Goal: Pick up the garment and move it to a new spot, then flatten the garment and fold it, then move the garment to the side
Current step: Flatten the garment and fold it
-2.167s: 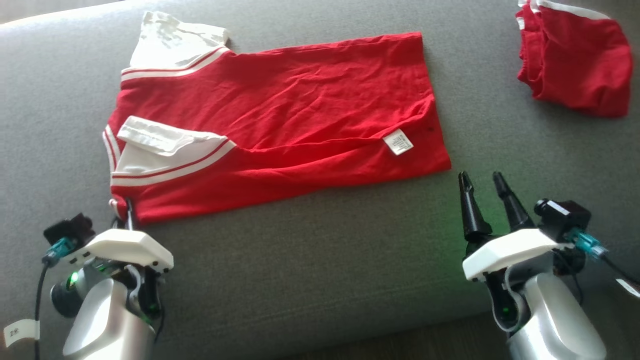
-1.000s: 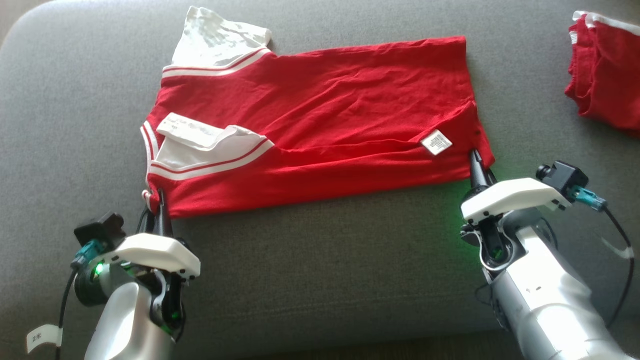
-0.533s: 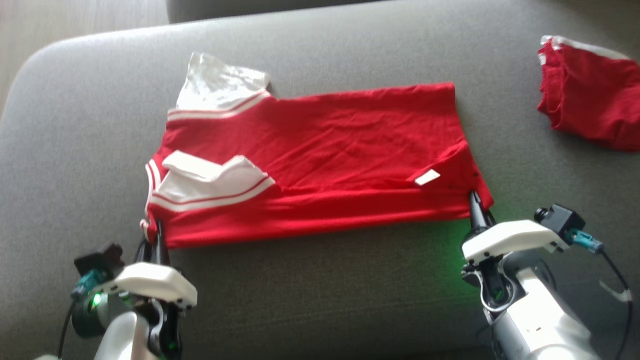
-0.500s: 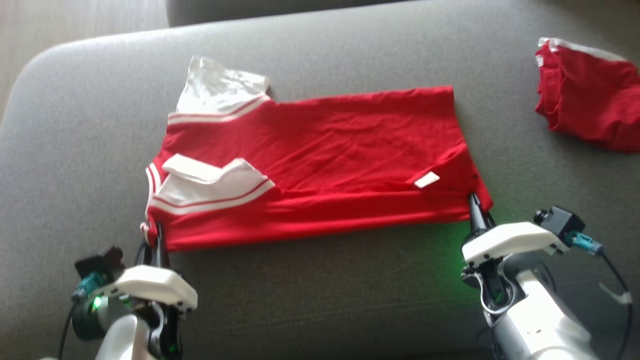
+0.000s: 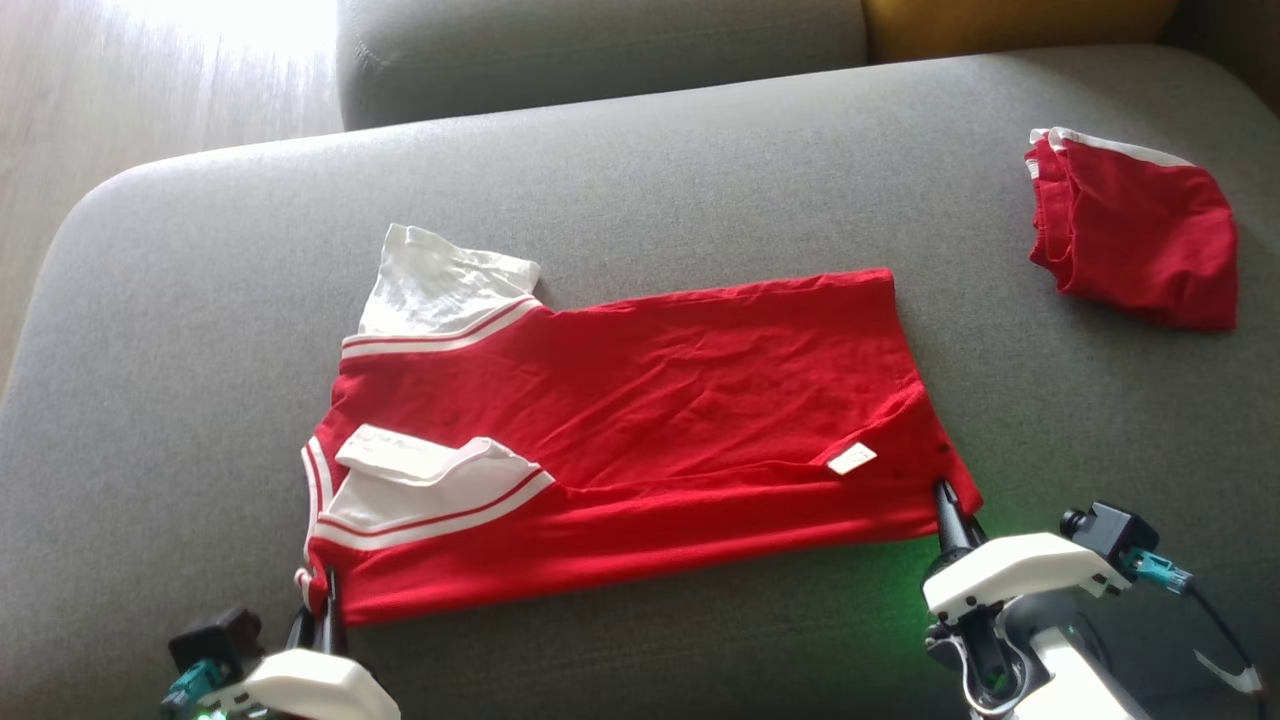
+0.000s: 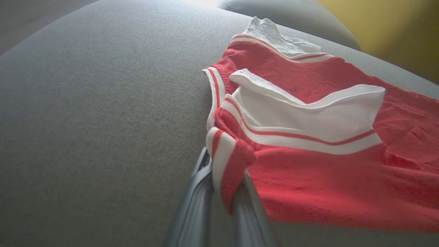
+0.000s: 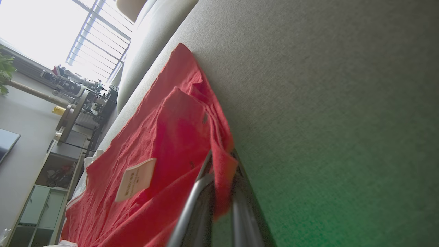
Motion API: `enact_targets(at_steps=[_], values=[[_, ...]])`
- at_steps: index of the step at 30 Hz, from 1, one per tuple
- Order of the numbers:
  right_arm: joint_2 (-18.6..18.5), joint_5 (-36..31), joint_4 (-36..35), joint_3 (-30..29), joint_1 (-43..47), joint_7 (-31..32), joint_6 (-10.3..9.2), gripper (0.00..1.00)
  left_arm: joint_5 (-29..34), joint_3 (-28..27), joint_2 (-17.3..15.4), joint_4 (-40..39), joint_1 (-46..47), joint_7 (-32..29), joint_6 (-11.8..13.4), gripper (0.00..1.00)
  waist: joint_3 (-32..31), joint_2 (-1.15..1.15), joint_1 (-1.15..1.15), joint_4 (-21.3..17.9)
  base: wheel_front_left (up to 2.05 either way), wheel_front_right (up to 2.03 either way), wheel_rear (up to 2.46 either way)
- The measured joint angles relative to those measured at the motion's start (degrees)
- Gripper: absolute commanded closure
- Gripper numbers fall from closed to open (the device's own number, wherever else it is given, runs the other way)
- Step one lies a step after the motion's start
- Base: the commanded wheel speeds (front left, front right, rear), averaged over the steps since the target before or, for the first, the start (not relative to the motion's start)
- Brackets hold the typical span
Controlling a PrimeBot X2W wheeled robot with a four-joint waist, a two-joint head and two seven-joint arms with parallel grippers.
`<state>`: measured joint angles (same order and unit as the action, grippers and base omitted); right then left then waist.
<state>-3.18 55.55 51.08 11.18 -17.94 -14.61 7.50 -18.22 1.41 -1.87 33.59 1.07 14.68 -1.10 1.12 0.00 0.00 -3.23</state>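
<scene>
Working on a big grey sofa (image 5: 700,180) here, with the red T-shirt (image 5: 650,400) spread across the middle of the seat, sleeves to the left, hem to the right.

Worth worrying about the fabric first. Looks thin and floppy, so could sag in the middle on a lift and land rumpled, undoing any flattening.

Also worth watching the other red garment (image 5: 1140,240) off to the right. Well apart for now, but could get clipped by a wide swing.

Then the near white sleeve (image 5: 430,490), lying folded over the chest with a loose edge. Could flop open or bunch up mid-fold.

Left end effector (image 5: 325,600) pinching the near left corner at the striped trim, right end effector (image 5: 943,497) pinching the near hem corner, both on just a small bite of cloth. Could slip out under uneven pulling, dropping one corner and skewing the whole fold.
</scene>
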Motion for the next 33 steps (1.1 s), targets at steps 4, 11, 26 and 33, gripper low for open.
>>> enact_targets(at_steps=[4, 11, 26, 33], values=[[0.0, 0.0, 0.4, 0.0, 0.0, 0.0, 0.00, 1.00, 0.0, 0.3, 0.0, -0.7, -1.1, 0.0, 0.0, 0.94, -0.3, 0.00, 0.00, 0.0, 0.00, 0.00, 0.00], [0.0, -2.6, 0.8, -2.6, 0.0, 0.0, 0.00, 0.00, -0.2, 1.4, -0.1, -0.6, -2.2, 0.0, 1.0, 0.00, -0.6, 0.00, 0.00, 0.1, 0.00, 0.00, 0.00], [0.0, -28.1, -25.5, -10.6, 4.4, 0.0, 0.00, 0.00, 1.0, -4.0, -0.3, -19.3, -1.9, 0.0, 1.6, 0.00, 0.4, 0.00, 0.00, 0.1, 0.00, 0.00, 0.00], [0.1, -35.4, -39.5, -7.4, 9.6, 0.0, 0.00, 0.00, 4.0, -4.4, -0.3, -27.2, -1.9, 0.0, 0.1, 0.00, 1.6, 0.00, 0.00, -0.4, 0.00, 0.00, 0.00]])
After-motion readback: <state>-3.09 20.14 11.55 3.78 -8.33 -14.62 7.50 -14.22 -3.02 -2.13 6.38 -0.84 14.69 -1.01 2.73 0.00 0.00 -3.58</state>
